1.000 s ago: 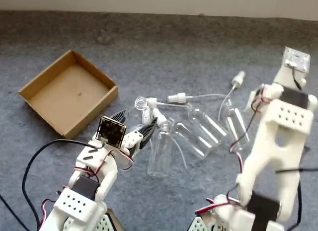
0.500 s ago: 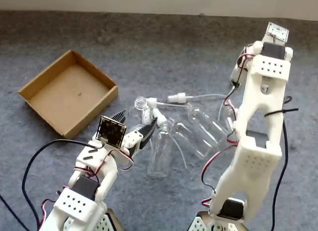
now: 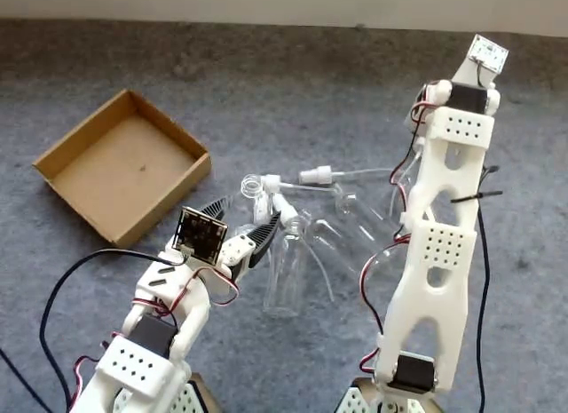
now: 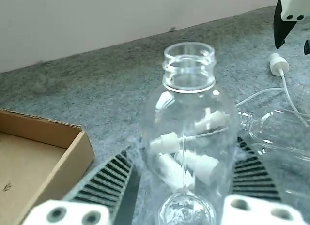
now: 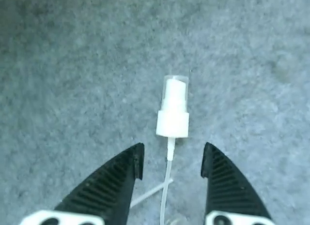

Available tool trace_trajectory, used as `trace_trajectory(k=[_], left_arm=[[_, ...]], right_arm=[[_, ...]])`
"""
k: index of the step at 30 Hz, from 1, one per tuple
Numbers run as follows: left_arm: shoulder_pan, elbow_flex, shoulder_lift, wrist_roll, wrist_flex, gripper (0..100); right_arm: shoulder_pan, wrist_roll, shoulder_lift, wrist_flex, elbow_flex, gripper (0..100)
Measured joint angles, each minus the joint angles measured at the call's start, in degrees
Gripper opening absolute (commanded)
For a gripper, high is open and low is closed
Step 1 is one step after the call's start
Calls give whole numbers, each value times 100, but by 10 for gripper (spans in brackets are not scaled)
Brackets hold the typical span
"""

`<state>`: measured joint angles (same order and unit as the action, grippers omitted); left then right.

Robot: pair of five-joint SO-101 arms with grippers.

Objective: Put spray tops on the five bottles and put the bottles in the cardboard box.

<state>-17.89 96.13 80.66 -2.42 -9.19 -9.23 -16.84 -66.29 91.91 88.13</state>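
Observation:
A clear open-necked bottle (image 4: 188, 118) stands between the ribbed jaws of my left gripper (image 4: 186, 167), which is shut on its body. In the high view that bottle (image 3: 251, 186) sits right of the cardboard box (image 3: 174, 131), with the left gripper (image 3: 241, 219) around it. My right arm (image 3: 444, 209) stretches to the far right of the pile. Its gripper (image 5: 172, 155) is open just above the carpet, its jaws either side of the thin tube of a white spray top (image 5: 173, 111). The left wrist view shows that spray top (image 4: 279, 64) beneath the right gripper's black finger (image 4: 280, 29).
Several clear bottles lie on the grey carpet between the arms, one (image 3: 286, 266) beside the left gripper and another (image 3: 355, 244) nearer the right arm. More spray tops (image 3: 319, 175) with long tubes lie just behind them. The box stands open at the far left.
The right arm has come down and stretched out to the far spray top, so it now hides that top in the high view. The left arm and its bottle have stayed put.

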Motion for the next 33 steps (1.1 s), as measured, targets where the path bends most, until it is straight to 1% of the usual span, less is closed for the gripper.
trace_trajectory(k=[16,25,27,31,33], left_arm=[[0,0,0,0,0,174],[0,0,0,0,0,174],[0,0,0,0,0,174],[0,0,0,0,0,174],[0,0,0,0,0,174]], right_arm=[[62,-26,-853,-580,167,181],[79,-26,-1037,-642,220,179],[79,-26,-1037,-721,220,154],[53,-26,-1037,-756,220,60],[35,-26,-1037,-756,220,47]])
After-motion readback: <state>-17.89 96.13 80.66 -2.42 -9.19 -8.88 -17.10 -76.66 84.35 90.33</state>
